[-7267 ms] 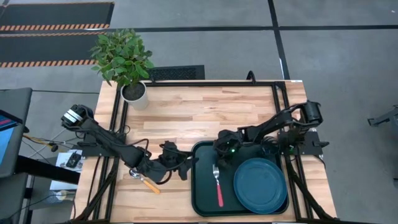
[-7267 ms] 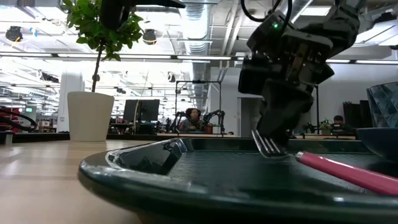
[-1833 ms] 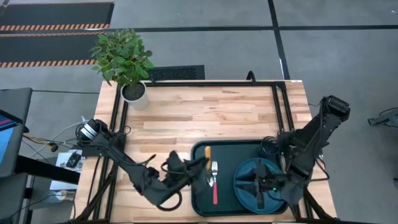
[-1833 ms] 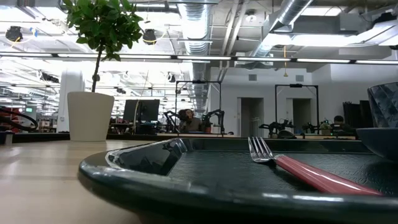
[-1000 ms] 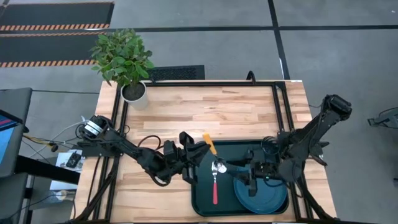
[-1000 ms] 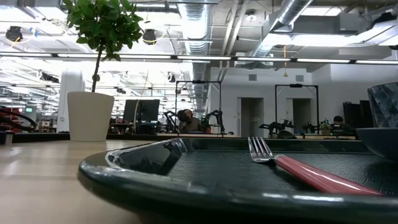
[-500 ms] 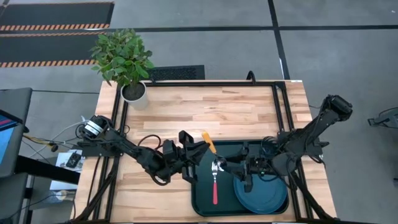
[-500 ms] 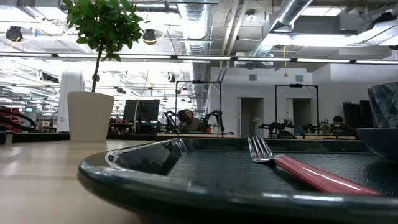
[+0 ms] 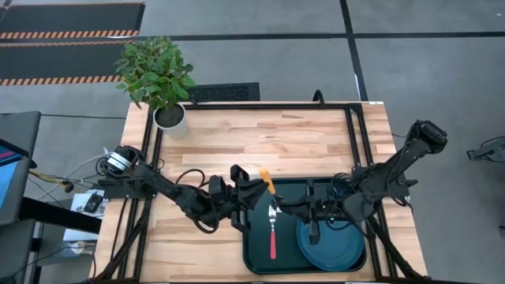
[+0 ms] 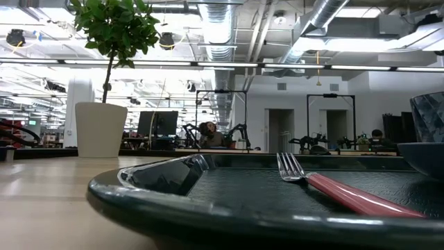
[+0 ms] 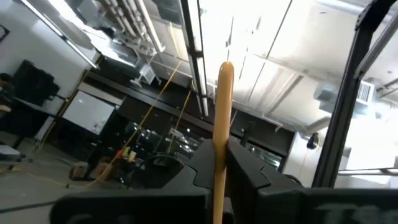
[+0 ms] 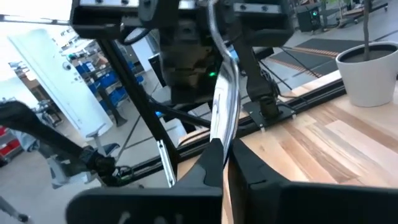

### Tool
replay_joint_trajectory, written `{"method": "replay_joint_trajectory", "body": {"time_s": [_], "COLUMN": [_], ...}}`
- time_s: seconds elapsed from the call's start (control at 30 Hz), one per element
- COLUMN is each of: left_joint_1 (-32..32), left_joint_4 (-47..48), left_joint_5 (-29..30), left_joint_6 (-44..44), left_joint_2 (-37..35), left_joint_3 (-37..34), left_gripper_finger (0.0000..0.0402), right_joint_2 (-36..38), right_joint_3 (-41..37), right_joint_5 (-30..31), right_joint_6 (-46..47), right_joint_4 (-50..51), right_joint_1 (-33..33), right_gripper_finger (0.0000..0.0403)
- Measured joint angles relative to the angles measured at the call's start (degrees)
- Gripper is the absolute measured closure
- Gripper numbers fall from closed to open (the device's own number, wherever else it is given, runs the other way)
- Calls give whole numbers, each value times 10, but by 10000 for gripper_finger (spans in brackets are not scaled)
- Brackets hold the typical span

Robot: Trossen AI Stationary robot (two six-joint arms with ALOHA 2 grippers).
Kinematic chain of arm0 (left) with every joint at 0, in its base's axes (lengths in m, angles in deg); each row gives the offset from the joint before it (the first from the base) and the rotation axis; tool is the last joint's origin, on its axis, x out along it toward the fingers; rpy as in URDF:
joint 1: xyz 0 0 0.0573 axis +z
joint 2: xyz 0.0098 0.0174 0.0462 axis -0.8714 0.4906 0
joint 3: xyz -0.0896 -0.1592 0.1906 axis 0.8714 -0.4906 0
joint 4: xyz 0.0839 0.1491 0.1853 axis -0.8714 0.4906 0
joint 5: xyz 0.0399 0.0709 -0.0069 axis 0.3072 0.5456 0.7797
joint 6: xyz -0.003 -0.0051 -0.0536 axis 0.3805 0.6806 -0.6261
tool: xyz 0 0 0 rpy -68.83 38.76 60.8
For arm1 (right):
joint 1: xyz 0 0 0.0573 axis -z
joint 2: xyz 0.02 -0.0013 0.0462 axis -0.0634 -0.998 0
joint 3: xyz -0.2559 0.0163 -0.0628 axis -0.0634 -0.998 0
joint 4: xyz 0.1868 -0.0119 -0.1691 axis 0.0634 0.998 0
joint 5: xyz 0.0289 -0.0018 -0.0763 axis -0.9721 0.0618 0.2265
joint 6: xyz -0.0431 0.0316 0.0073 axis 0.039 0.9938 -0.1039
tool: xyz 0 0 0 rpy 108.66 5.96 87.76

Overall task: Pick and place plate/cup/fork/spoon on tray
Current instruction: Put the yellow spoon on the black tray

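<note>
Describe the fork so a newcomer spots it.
Find the dark green tray between the arms. The fork lies in it, left-arm side of the blue plate; its red handle distinguishes it from the orange-handled spoon in the left pincer.

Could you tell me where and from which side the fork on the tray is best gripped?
Probably mid-handle, from straight above: the fork lies flat on the tray, its straight red handle uncovered, with the plate close on one side. Set the fingers across the handle.

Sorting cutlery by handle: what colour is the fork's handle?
Red; the fork lies on the tray, clearest in the high view.
</note>
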Motion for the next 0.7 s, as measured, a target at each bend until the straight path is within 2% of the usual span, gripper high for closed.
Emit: {"method": "replay_joint_trajectory", "body": {"time_s": [0.13, 0.2, 0.33, 0.4, 0.47, 0.53, 0.63, 0.7], "left_joint_1": [-3, -11, -31, -42, -57, -78, -115, -138], "left_joint_4": [28, 38, 46, 58, 87, 125, 168, 182], "left_joint_5": [7, 31, 99, 158, 220, 289, 370, 415], "left_joint_6": [-6, 6, 49, 74, 99, 118, 139, 152], "left_joint_2": [-2, -1, 0, 0, 0, -6, -17, -25], "left_joint_3": [1, 1, 1, 0, -1, -1, -1, -1], "left_gripper_finger": [353, 323, 263, 238, 221, 212, 209, 208], "right_joint_2": [11, 31, 92, 131, 178, 211, 227, 223], "right_joint_3": [-1, -1, -1, 1, 14, 44, 89, 122], "right_joint_5": [-2, -4, -7, -24, -58, -97, -139, -182], "right_joint_6": [-4, -5, -9, -14, 5, 61, 95, 94], "right_joint_4": [20, 35, 110, 169, 296, 446, 622, 702], "right_joint_1": [1, 1, -5, -5, 5, 30, 72, 101], "right_gripper_finger": [397, 399, 401, 402, 402, 402, 402, 402]}}
